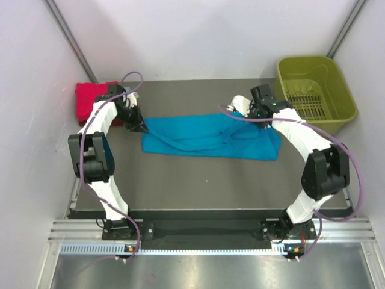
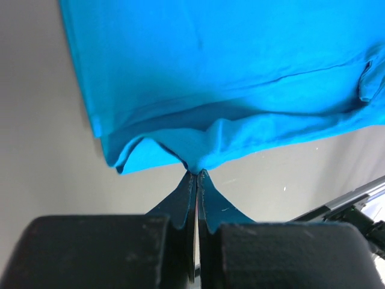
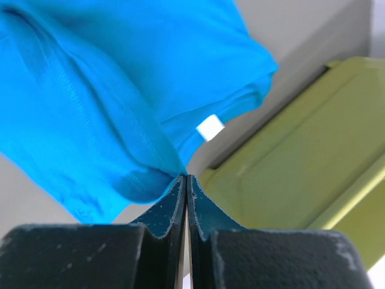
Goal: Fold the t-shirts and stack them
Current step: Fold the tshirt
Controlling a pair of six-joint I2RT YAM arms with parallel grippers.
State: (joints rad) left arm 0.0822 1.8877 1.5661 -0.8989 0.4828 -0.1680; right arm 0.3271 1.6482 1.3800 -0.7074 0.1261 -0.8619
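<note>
A bright teal-blue t-shirt [image 1: 207,137] lies stretched sideways across the middle of the dark table, bunched in long folds. My left gripper [image 1: 142,126] is shut on the shirt's left edge; in the left wrist view the cloth [image 2: 210,90] gathers into a pinch at my left gripper [image 2: 197,173]. My right gripper [image 1: 251,118] is shut on the shirt's upper right part; the right wrist view shows a fold of the t-shirt [image 3: 108,108] pinched at my right gripper [image 3: 185,177], with a white label [image 3: 210,127] showing. A folded red t-shirt [image 1: 90,96] sits at the far left.
An olive-green plastic basket [image 1: 314,90] stands at the back right corner, close beside the right arm, and fills the right side of the right wrist view as the basket [image 3: 301,168]. White walls enclose the table on three sides. A metal rail [image 1: 210,232] runs along the near edge.
</note>
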